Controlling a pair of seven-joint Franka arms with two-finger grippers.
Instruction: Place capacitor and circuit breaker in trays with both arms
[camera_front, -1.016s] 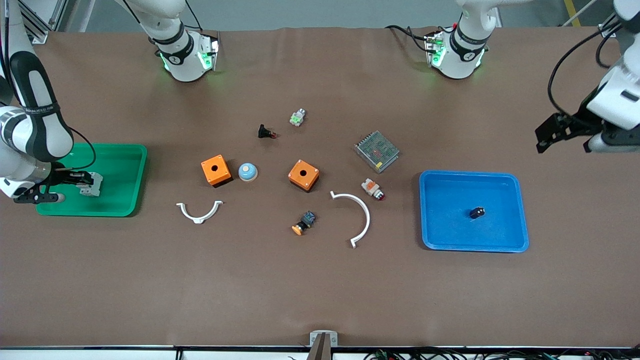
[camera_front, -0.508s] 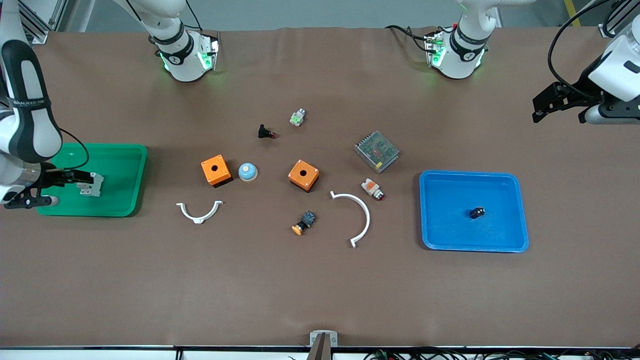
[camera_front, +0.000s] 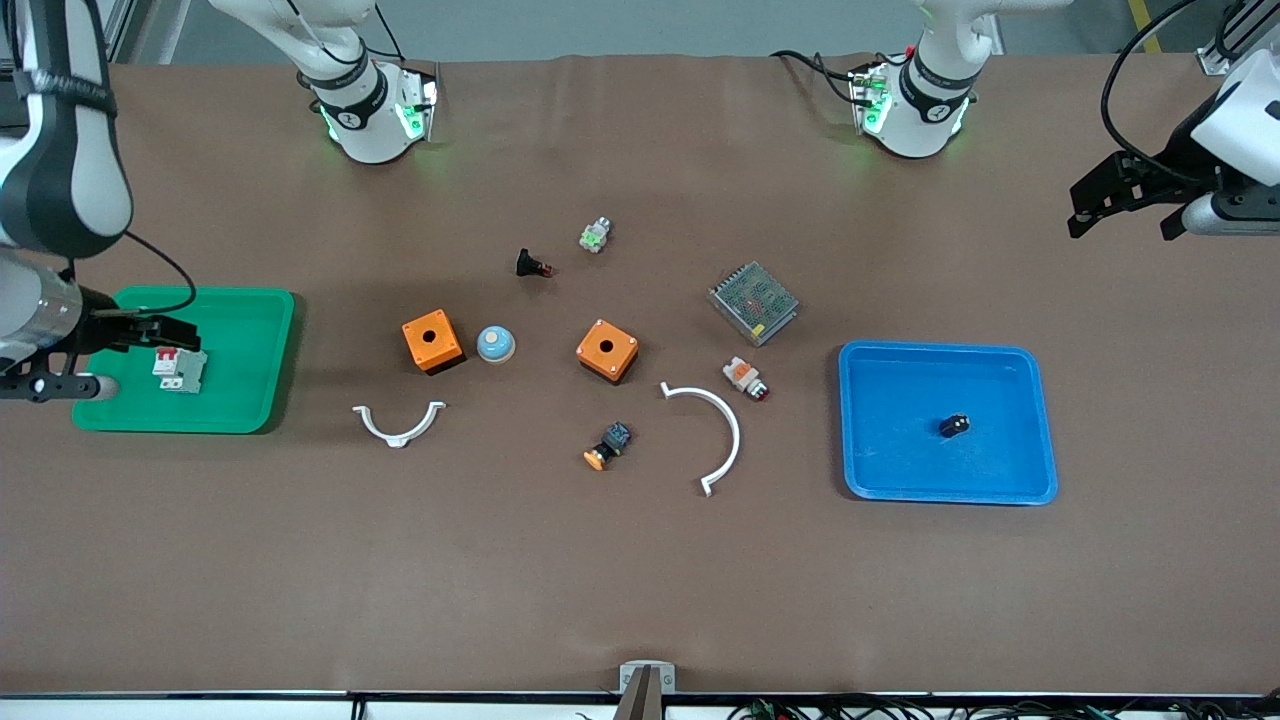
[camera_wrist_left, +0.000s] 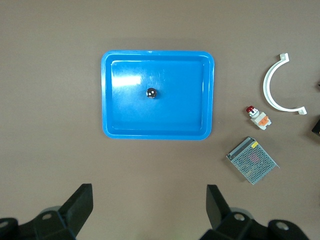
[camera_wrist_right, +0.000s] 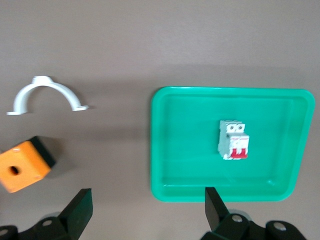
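Note:
The circuit breaker (camera_front: 180, 369), a white-grey block with red toggles, lies in the green tray (camera_front: 245, 340) at the right arm's end of the table. It also shows in the right wrist view (camera_wrist_right: 233, 139), inside the green tray (camera_wrist_right: 175, 150). My right gripper (camera_front: 160, 330) (camera_wrist_right: 147, 197) is open and empty, raised over the tray's edge. The capacitor (camera_front: 954, 425) (camera_wrist_left: 151, 93), a tiny black cylinder, lies in the blue tray (camera_front: 1000, 380) (camera_wrist_left: 125, 115). My left gripper (camera_front: 1120, 228) (camera_wrist_left: 150, 192) is open and empty, high over bare table at the left arm's end.
Two orange boxes (camera_front: 432, 340) (camera_front: 607, 350), a blue dome (camera_front: 495, 344), two white curved clamps (camera_front: 398, 424) (camera_front: 722, 430), a mesh-topped metal unit (camera_front: 754, 302) and several small push-button parts (camera_front: 745, 377) (camera_front: 608, 446) (camera_front: 530, 265) lie mid-table.
My right gripper has let go of the circuit breaker and lifted off it; the breaker stays in the green tray. My left gripper has drawn up and toward the bases.

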